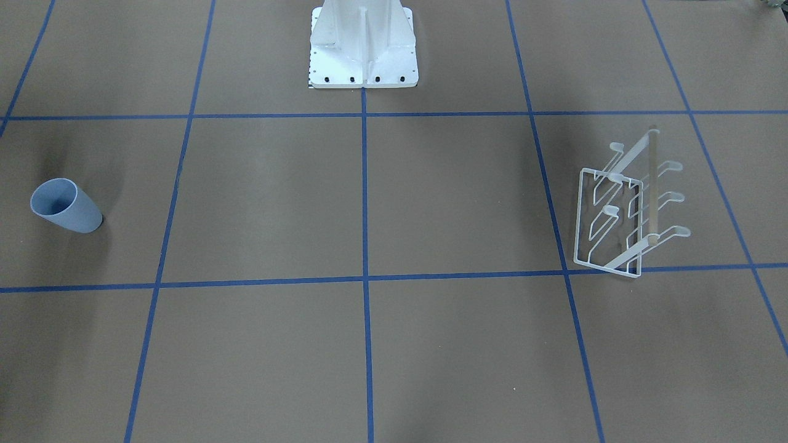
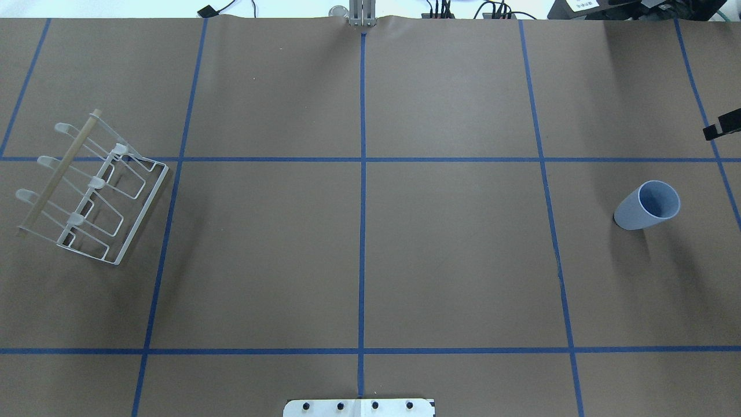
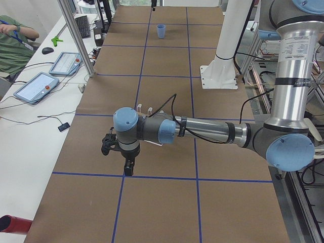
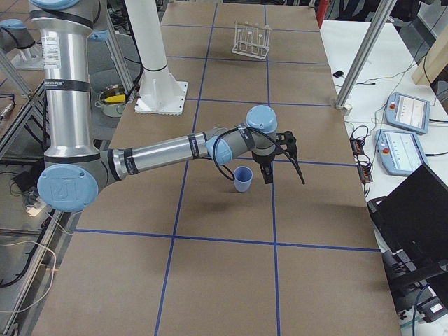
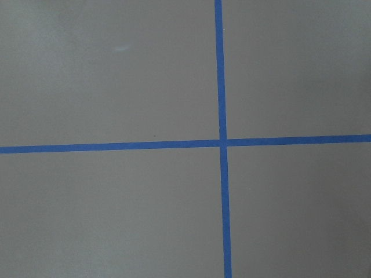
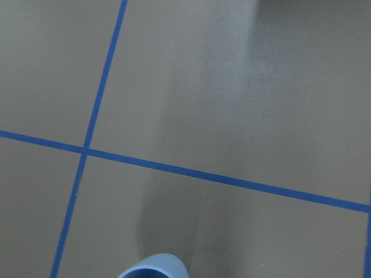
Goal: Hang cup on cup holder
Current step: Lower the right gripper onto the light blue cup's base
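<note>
The light blue cup (image 1: 66, 206) stands upright, mouth up, on the brown table at the robot's right end (image 2: 646, 205). Its rim shows at the bottom of the right wrist view (image 6: 153, 266). The white wire cup holder (image 1: 628, 209) with a wooden dowel stands at the robot's left end (image 2: 87, 191). The right gripper (image 4: 280, 161) hovers just beyond the cup (image 4: 243, 178); only a black tip shows in the overhead view (image 2: 721, 124). The left gripper (image 3: 119, 157) hangs near the holder, which is mostly hidden behind the arm. I cannot tell whether either gripper is open or shut.
The white robot mounting base (image 1: 363, 49) sits at the robot-side edge. Blue tape lines (image 5: 220, 142) divide the table into squares. Tablets (image 3: 38, 86), a laptop (image 4: 420, 210) and a person (image 3: 15, 40) are at the operators' side bench.
</note>
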`<state>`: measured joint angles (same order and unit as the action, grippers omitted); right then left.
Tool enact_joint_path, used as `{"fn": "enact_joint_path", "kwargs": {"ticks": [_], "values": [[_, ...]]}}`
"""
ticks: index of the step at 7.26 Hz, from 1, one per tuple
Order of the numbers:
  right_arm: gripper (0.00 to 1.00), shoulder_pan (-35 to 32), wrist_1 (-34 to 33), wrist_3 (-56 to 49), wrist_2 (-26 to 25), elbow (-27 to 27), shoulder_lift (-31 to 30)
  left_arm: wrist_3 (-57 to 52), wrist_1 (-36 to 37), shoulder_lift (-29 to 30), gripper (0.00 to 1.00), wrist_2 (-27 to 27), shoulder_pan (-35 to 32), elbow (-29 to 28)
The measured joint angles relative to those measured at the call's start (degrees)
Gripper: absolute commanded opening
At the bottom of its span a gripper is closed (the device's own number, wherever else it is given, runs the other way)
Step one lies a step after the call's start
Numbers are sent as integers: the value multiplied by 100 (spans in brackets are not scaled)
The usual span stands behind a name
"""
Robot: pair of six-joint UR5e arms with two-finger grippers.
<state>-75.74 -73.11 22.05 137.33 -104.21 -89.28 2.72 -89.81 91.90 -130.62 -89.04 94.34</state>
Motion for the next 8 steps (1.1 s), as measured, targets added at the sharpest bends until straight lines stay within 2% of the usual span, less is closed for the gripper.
{"fn": "enact_joint_path", "kwargs": {"ticks": [3, 8], "values": [[100, 467, 318, 459, -18, 65, -39, 0, -3, 2, 98, -7, 0, 10], [100, 849, 313, 432, -92, 640, -84, -2, -10, 12, 98, -7, 0, 4]]}}
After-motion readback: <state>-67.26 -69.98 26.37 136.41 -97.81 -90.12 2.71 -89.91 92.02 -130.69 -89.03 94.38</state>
